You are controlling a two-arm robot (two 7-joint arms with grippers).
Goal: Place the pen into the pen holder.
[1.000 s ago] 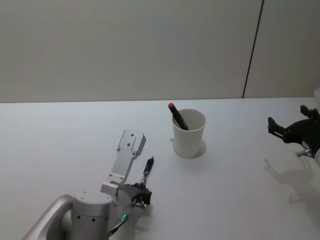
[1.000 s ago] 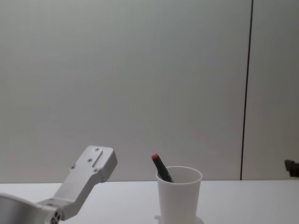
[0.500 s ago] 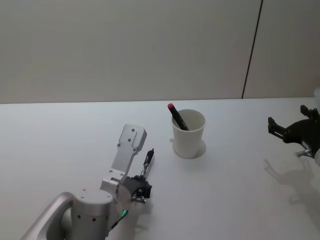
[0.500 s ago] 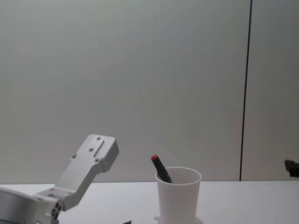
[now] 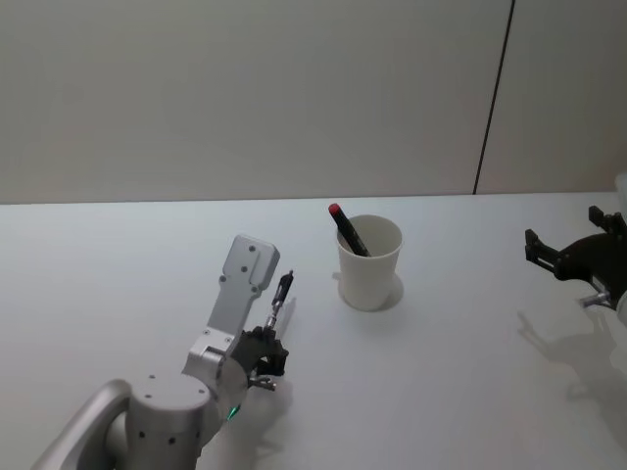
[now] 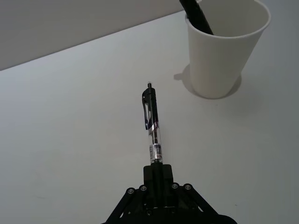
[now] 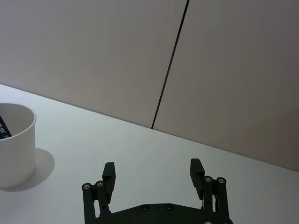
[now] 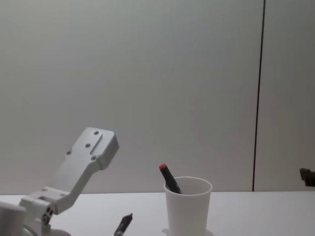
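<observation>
My left gripper [image 5: 263, 358] [image 6: 157, 169] is shut on the lower end of a black and clear click pen [image 5: 280, 296] [image 6: 152, 126] [image 8: 122, 225]. The pen points forward and up, off the table, to the left of the pen holder [image 5: 370, 260] [image 6: 226, 49] [image 8: 187, 206], a white paper cup. Inside the cup leans a black marker with a red cap [image 5: 347, 227] [image 8: 169, 178]. At the table's right edge my right gripper [image 5: 558, 253] [image 7: 152, 172] hovers open with nothing between its fingers, far from the cup [image 7: 15, 144].
The white table [image 5: 460, 352] runs back to a plain grey wall with a dark vertical seam [image 5: 493, 96]. Bare table lies between the cup and the right gripper.
My left arm has lifted and shifted left and back with the pen, so the pen tip now rises into the chest view. The right gripper has stayed still.
</observation>
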